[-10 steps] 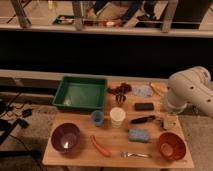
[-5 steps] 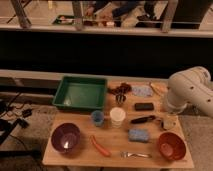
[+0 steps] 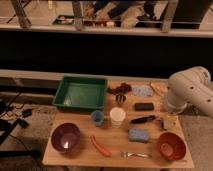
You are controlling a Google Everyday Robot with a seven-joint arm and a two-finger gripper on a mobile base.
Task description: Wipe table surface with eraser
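The eraser (image 3: 144,106), a small flat black block, lies on the right half of the light tan table surface (image 3: 80,154), just below a grey cloth (image 3: 141,91). My white arm (image 3: 192,92) bends in from the right edge of the table. My gripper (image 3: 168,122) hangs high over the right side of the table, to the right of and a little nearer than the eraser, apart from it. The arm hides the table's far right corner.
A green tray (image 3: 80,93) stands at the back left. Also on the table: a purple bowl (image 3: 65,137), orange bowl (image 3: 171,145), blue cup (image 3: 97,117), white cup (image 3: 117,117), blue sponge (image 3: 138,135), black-handled tool (image 3: 142,119), fork (image 3: 132,154), an orange object (image 3: 100,146).
The arm and the things on the table have not visibly moved. Only the people behind the railing have shifted a little.
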